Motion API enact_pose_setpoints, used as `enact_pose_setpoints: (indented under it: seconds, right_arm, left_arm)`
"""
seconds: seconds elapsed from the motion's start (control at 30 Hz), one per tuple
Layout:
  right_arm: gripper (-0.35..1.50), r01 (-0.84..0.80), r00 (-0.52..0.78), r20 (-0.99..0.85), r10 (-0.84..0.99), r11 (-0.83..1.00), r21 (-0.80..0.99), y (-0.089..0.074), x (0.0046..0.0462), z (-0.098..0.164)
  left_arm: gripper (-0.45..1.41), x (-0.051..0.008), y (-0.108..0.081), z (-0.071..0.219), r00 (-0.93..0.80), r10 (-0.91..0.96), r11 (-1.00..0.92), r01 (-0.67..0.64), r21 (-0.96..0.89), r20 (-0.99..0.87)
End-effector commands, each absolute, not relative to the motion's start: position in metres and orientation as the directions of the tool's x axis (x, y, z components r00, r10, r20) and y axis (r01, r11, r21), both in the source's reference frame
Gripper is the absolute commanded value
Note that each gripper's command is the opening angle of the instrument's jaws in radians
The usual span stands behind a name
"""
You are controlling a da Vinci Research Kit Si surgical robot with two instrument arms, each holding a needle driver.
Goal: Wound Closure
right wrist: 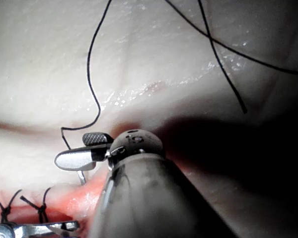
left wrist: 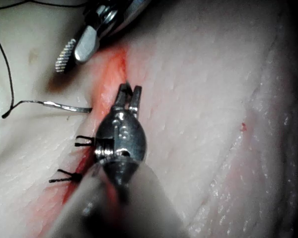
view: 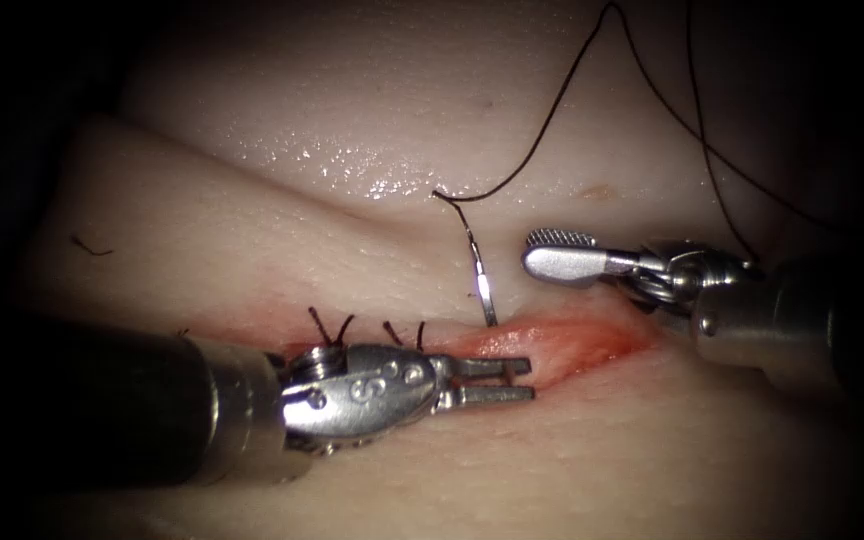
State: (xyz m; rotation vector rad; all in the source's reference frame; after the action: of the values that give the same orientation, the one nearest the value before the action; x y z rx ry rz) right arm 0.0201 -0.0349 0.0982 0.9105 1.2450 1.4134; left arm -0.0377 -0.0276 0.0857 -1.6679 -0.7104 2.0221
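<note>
Needle (view: 479, 268) standing in the tissue (view: 282, 230) at the far edge of the cut (view: 562, 345), its tip out on the near side, thread (view: 542, 125) on its free end. Left tool (view: 512, 380) slightly parted, the needle's tip between its jaws. Right tool (view: 552, 250) open, empty, beside the needle.

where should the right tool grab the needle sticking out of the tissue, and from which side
Probably on the exposed shaft of the needle, midway between its swaged end and the cut, coming from the right, where the open right end effector sits. The needle stands nearly upright with its shaft entering the tissue at the cut's edge, and thread trails from the top.
</note>
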Motion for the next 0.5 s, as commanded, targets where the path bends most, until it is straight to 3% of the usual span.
enact_pose_setpoints:
  seconds: [0.03, 0.37, 0.5]
  right_arm:
    - [1.25, -0.186, -0.217, -0.052, 0.975, 0.011, 0.982, -0.0352, 0.0209, 0.0988]
    - [1.22, -0.173, -0.201, -0.02, 0.979, -0.015, 0.985, -0.0357, 0.0198, 0.0984]
    - [0.71, -0.2, -0.119, -0.198, 0.973, 0.171, 0.965, -0.0362, 0.0193, 0.0981]
  left_arm:
    - [-0.45, -0.0382, -0.0279, 0.0859, -0.177, 0.673, -0.727, 0.02, -0.686, -0.718]
    - [-0.45, -0.0373, -0.0286, 0.0845, -0.186, 0.822, -0.53, 0.096, -0.842, -0.539]
    - [-0.45, -0.0368, -0.029, 0.083, -0.154, 0.856, -0.474, 0.141, -0.869, -0.493]
